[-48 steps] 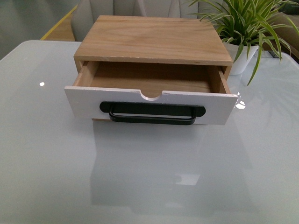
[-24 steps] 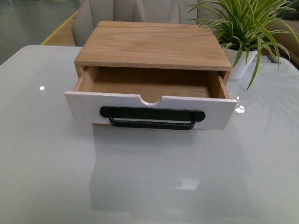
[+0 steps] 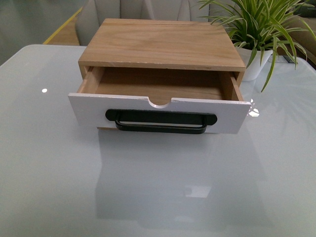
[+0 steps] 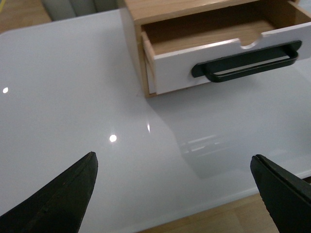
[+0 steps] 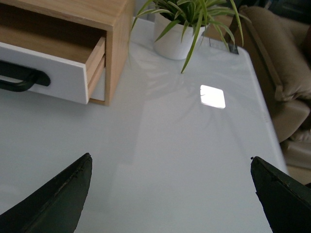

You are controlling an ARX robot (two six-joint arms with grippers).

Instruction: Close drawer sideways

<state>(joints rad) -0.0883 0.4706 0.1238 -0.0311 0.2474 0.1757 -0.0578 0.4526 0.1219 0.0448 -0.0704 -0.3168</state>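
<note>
Glossy white counter (image 3: 49,173) fills your view, with a light-wood cabinet (image 3: 163,44) standing on it. You see the drawer (image 3: 89,106) pulled partway out of the cabinet toward you, showing its wooden floor. Its white front panel carries a wide black bar handle (image 3: 160,120), and a half-round notch (image 3: 159,102) is cut in the panel's top edge just above the handle. A plant (image 3: 256,24) in a white pot (image 3: 247,66) stands just beside the cabinet's far right corner, its long green leaves arching out. Your left hand (image 4: 172,158) hovers over the counter in front of the cabinet, off its left side, fingers spread wide and holding nothing, well apart from the drawer. Your right hand (image 5: 171,158) hovers off the cabinet's right side, likewise spread and touching nothing.
</note>
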